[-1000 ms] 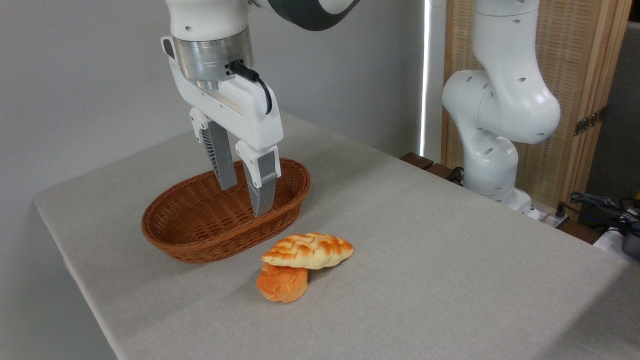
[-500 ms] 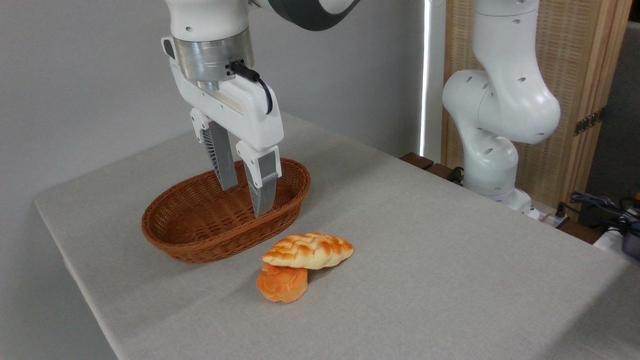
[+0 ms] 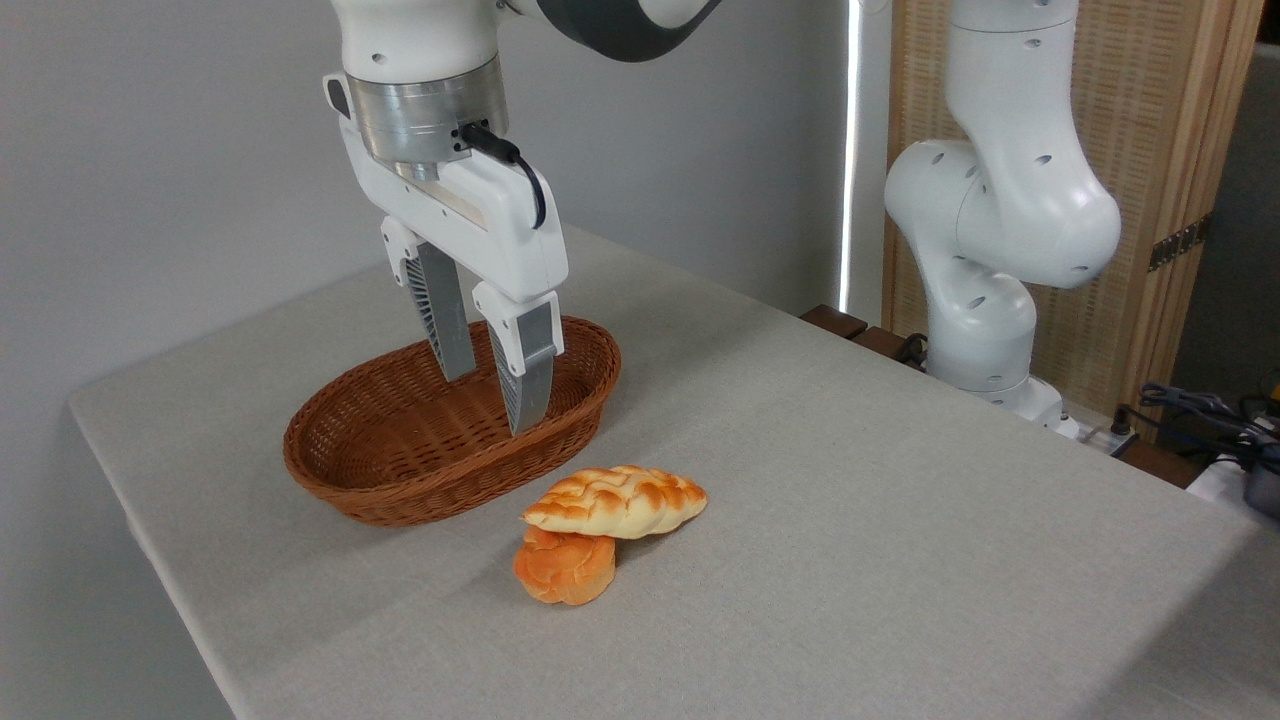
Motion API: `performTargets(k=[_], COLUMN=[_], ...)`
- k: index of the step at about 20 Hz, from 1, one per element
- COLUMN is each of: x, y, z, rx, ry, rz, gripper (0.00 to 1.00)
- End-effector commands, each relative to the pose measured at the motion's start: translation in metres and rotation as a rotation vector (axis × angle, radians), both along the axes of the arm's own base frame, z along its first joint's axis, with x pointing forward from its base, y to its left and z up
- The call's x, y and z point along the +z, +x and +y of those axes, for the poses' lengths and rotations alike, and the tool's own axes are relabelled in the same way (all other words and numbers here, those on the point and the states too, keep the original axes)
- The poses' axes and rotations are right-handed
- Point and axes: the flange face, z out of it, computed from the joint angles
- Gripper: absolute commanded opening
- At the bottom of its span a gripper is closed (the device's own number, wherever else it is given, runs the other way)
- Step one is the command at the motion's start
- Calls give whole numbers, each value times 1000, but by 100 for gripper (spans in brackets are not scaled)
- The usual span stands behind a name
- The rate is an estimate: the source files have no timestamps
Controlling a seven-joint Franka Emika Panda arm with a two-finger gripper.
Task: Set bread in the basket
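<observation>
Basket (image 3: 380, 470) empty on worktop (image 3: 850, 480); gripper (image 3: 490, 400) hangs above it, fingers parted, holding nothing. Bread (image 3: 614, 502) lies just beside the basket, one end propped on orange bun (image 3: 565, 568). Risk: tilted loaf may slip from the pinch, or the bun gets dragged along.

Warm browns and golds on a pale grey cloth

The basket (image 3: 420, 470) shows reddish-brown wicker in a tight woven pattern; near it the bread (image 3: 615, 500) is pale cream with a golden-brown braided top, and the bun (image 3: 565, 570) under it glows deep orange. The tablecloth (image 3: 850, 520) is plain light grey. The gripper (image 3: 490, 400) has a white body with grey ribbed fingers (image 3: 445, 330) and a silver collar, a black cable beside it. At the far right, a tan woven screen (image 3: 1150, 120).
</observation>
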Motion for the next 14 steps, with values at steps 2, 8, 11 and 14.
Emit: performTargets(k=[2,8,11,14], x=[3,1,1,0], y=[-3,-2,-2,-1], z=[4,8,9,8], rx=[-16,-10,-10,-13], ry=[14,14,14,13], rz=[31,36,36,34], gripper=[100,100,100,100])
